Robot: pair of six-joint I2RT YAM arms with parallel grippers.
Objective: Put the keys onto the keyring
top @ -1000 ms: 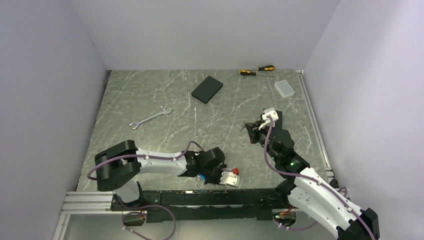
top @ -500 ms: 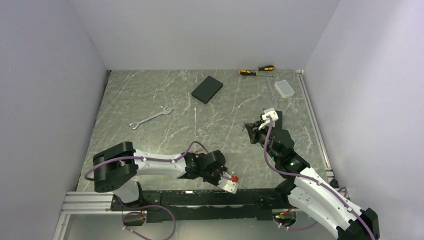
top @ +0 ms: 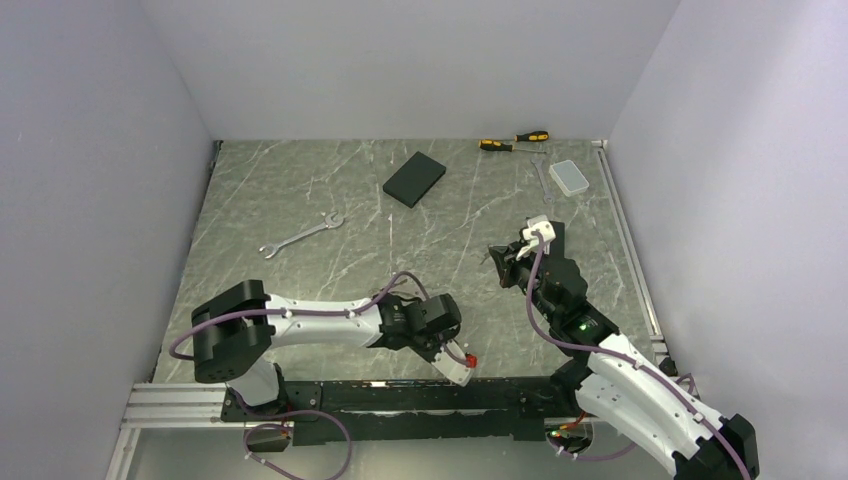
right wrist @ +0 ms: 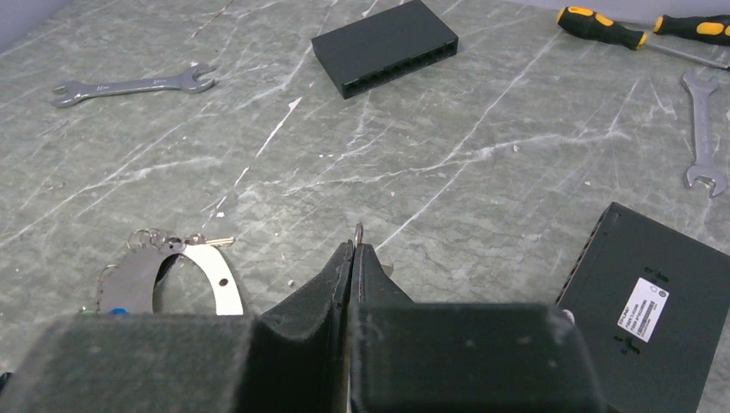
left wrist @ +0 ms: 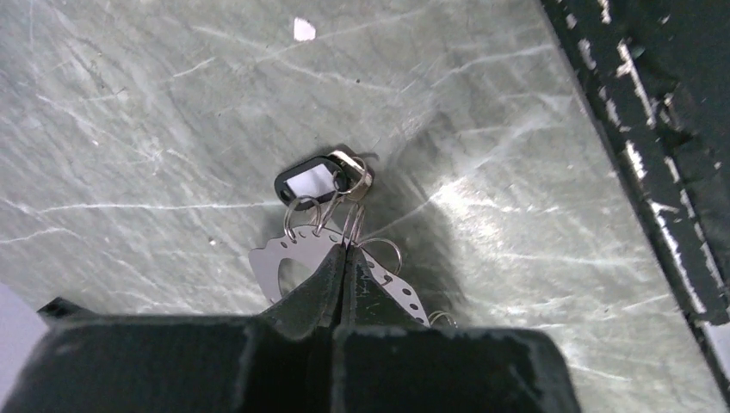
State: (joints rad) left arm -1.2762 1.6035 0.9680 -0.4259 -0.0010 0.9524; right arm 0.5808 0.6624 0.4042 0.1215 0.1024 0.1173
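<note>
My left gripper (left wrist: 344, 251) is shut on the keyring (left wrist: 284, 258), a flat silver loop with punched holes, held just above the table. Several small wire rings hang from it, along with a black tag with a white label (left wrist: 312, 182) and a silver key (left wrist: 355, 172). In the top view the left gripper (top: 445, 348) is near the front rail. My right gripper (right wrist: 355, 245) is shut on a small silver ring (right wrist: 358, 232) that pokes out above its tips; whatever hangs from the ring is hidden. The keyring (right wrist: 215, 280) and a brass key (right wrist: 211, 242) lie to its lower left.
An open-ended wrench (top: 300, 235) lies mid-left and a black box (top: 414, 178) behind centre. Two screwdrivers (top: 512, 142), a small wrench (top: 540, 175) and a clear box (top: 570, 178) sit at the far right. A second black box with a label (right wrist: 646, 310) is close to my right gripper.
My left wrist has rolled and shifted slightly away from the front rail, still holding the keyring. The right arm has not moved.
</note>
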